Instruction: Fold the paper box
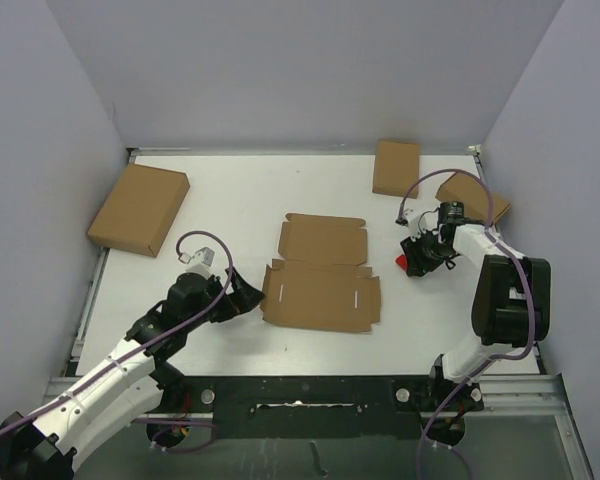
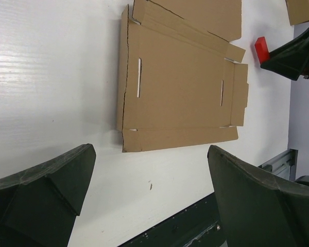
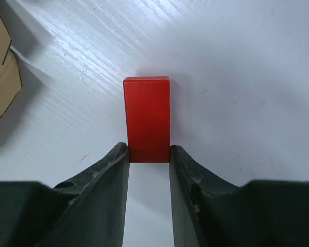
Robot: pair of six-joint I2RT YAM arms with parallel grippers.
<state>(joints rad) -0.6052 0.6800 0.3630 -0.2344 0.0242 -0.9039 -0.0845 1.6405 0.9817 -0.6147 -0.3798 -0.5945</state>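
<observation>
Paper box point(image 1: 322, 275) lies flat and unfolded in the middle of the table point(image 1: 230, 195), lid panel toward the far side, flaps spread out. The top view shows the whole die-cut outline. The left wrist view shows it closer: two thin slits in the main panel, a torn-looking notch at one corner, and a near flap lying flat.

Left gripper point(image 2: 149, 195) sits just beside the box's left edge without touching it. Its fingers point(image 2: 46, 190) are wide apart with bare table between them.

Right gripper point(image 3: 149, 154) is to the right of the box, clamped on the near end of a red block point(image 3: 147, 118) that rests on the table. Only the right wrist view shows this grip clearly; from above the block is a small red spot at the fingertips. A brown box corner sits at the left edge of that wrist view.

Larger box point(image 1: 138, 208) lies closed at far left. Two smaller boxes point(image 1: 396, 167) are at far right, one partly behind the right arm.

The table is white with a faint streaked grain. Pale grey-lilac walls point(image 1: 300, 70) close it in on three sides, and a metal rail point(image 1: 310, 385) runs along the near edge.
</observation>
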